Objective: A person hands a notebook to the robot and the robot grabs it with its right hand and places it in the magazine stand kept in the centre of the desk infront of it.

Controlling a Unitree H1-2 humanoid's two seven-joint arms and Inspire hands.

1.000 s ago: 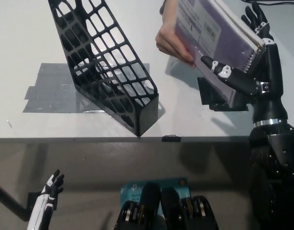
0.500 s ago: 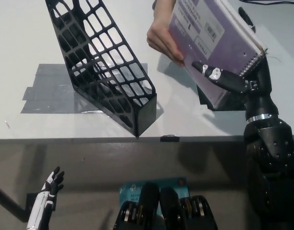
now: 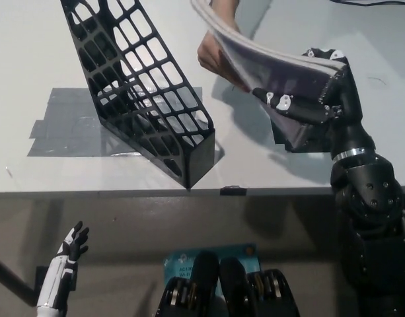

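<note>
We are seeing the notebook [image 3: 268, 63] almost edge-on, tilted so that its cover is mostly turned away from us and its far end is running off the top of the picture. The person's hand [image 3: 219, 56] is gripping its left side, and the rest of that arm is cut off at the top edge. Our black right hand [image 3: 308, 105] is closing around the notebook's near end, one finger lying across the underside and others curling over the bound edge; how firmly it is gripping we cannot tell.

Half a second ago the purple cover was facing us with its label readable; now the book has tipped up on edge and sitting a little lower, with both hands still on it. Our white left hand [image 3: 65, 261] is hanging low at the lower left, below the desk edge, fingers spread and holding nothing.

The black lattice magazine stand [image 3: 139, 86] is standing on grey tape [image 3: 63, 122] left of the notebook, well apart from it, its top cropped. Bare desk [image 3: 268, 168] is lying between the stand and our right arm.
</note>
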